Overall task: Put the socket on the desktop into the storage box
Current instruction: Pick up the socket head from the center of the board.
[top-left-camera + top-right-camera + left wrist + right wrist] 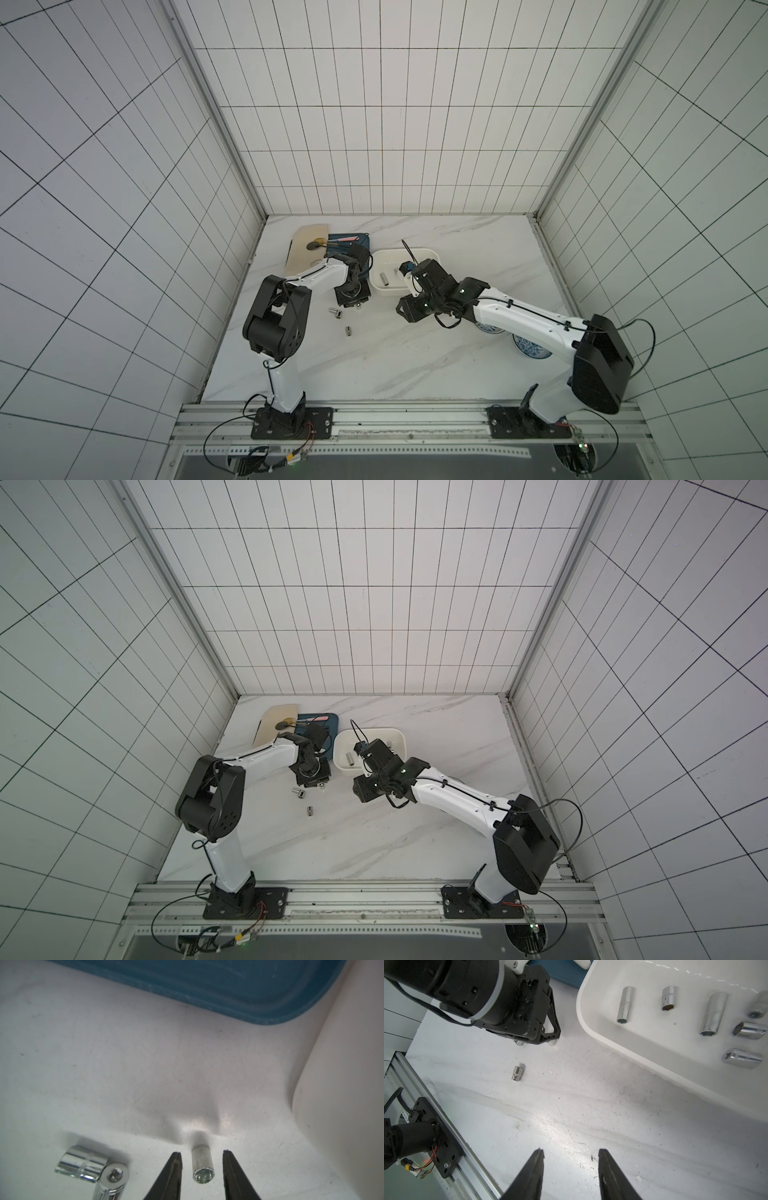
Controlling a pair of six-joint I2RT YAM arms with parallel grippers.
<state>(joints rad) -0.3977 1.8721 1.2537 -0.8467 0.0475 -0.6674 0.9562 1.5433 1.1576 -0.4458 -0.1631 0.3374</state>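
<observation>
White marble desktop [104, 1064] carries a slim socket [201, 1164] standing on end between the parted fingers of the left gripper [201, 1152], touching neither, its long axis running along them, near the storage box [591, 1028], while the right gripper [571, 1150] hangs spread and empty, farther off
</observation>
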